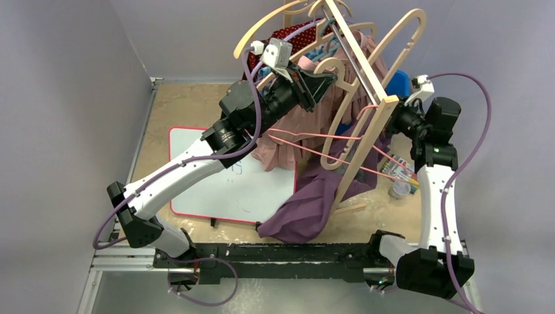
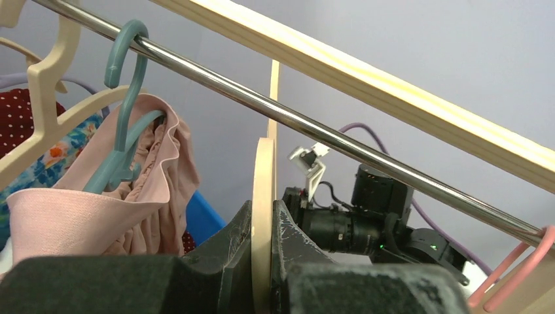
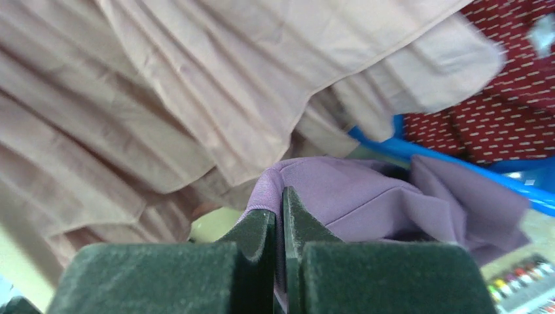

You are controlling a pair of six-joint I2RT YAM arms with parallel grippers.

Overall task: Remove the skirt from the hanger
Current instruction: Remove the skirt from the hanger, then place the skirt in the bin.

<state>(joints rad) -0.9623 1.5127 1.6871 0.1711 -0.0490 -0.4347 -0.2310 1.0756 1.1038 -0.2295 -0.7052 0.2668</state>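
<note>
Hanger (image 2: 264,190) sits clamped between left fingers (image 2: 226,261); skirt (image 3: 353,196) is pinched between right fingers (image 3: 304,226). Pinch may slip if skirt snags.

Purple skirt (image 3: 357,196), cream hanger (image 2: 264,196) (pleated garment (image 3: 196,98): pale pink).

Seen from the arm bases, the rack (image 1: 370,127) stands on the counter (image 1: 183,104) at 1 o'clock. The writing board (image 1: 216,190) lies flat at 11 o'clock, left of the rack. The skirt (image 1: 307,203) lies heaped at 12 o'clock by the rack's foot, touching the board's near right corner. Behind it, a pleated skirt (image 1: 288,140) hangs from a hooked hanger (image 2: 124,98) on the rod (image 2: 314,127). The left fingers (image 2: 226,261) pinch a hanger (image 2: 264,176) just beneath the rod. The right fingers (image 3: 255,242) pinch a fold of the skirt, below the pleated skirt. A marker box (image 1: 400,171) lies at 2 o'clock, and a bin (image 1: 397,84) sits behind the rack.
</note>
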